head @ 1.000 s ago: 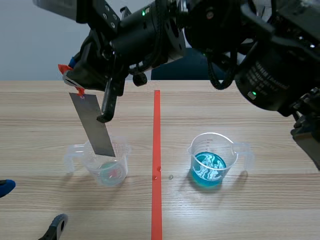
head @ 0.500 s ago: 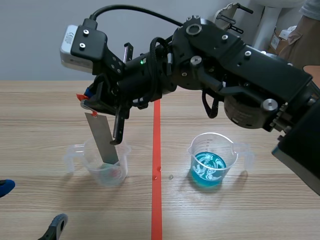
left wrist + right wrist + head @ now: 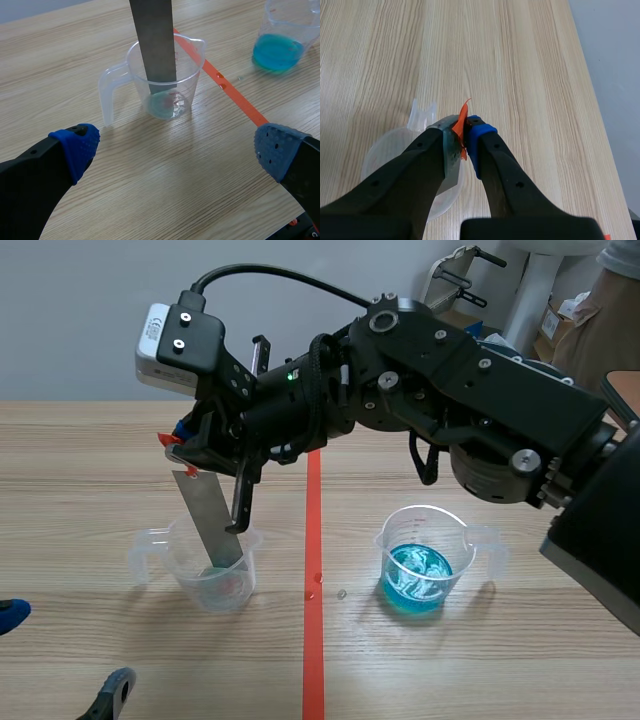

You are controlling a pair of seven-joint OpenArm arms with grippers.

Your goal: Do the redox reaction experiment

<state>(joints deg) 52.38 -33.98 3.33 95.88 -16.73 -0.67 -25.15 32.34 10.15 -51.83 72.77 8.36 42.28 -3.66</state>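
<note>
A grey metal strip (image 3: 212, 520) with an orange tag (image 3: 461, 127) at its top hangs tilted from my right gripper (image 3: 188, 448), which is shut on its upper end. The right arm comes in from the right and reaches past the red line. The strip's lower end stands inside a clear handled beaker (image 3: 213, 575) holding a little pale liquid (image 3: 165, 104). A second beaker (image 3: 422, 558) of blue liquid stands right of the line. My left gripper (image 3: 177, 150) is open, low near the table's front edge, with the clear beaker (image 3: 165, 75) ahead of it.
A red tape line (image 3: 313, 570) runs down the table's middle, with a few small droplets (image 3: 342, 593) beside it. The right arm's bulk hangs over the back of the table. Chairs and a box stand behind, at the far right.
The right arm has come down, lowering the strip from the beaker's rim deeper into the beaker. The left gripper and both beakers have stayed put.
</note>
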